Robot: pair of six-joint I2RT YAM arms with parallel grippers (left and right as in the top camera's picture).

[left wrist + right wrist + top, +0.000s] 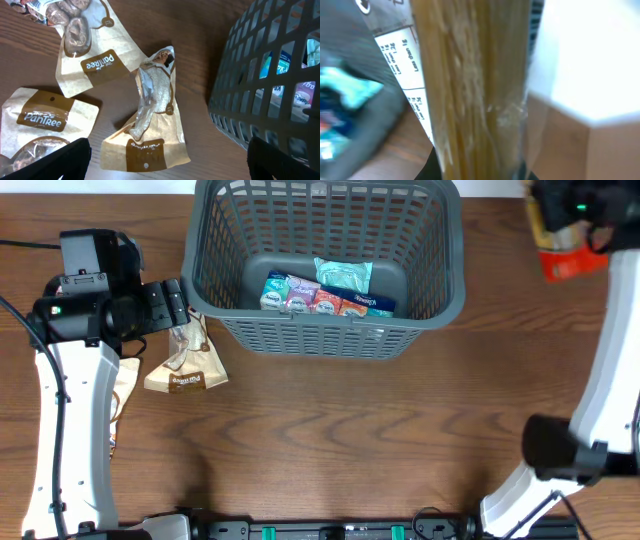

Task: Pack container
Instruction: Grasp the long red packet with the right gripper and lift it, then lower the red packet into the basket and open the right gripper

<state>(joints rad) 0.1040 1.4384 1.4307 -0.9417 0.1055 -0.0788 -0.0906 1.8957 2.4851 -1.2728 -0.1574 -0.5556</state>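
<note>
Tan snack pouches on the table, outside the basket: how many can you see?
3, in the left wrist view: a crumpled pouch nearest the container, a flat pouch at upper left, and a third pouch at lower left, partly cut off. Others may hide outside the frame.

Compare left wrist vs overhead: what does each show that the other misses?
Left wrist only: readable PanTree print on the upper pouch and the lower-left pouch.
Overhead only: the right fingers closed on a red packet.
Both: the container's lattice wall, colourful packets inside the container, the crumpled pouch beside it, and the wooden table.
</note>
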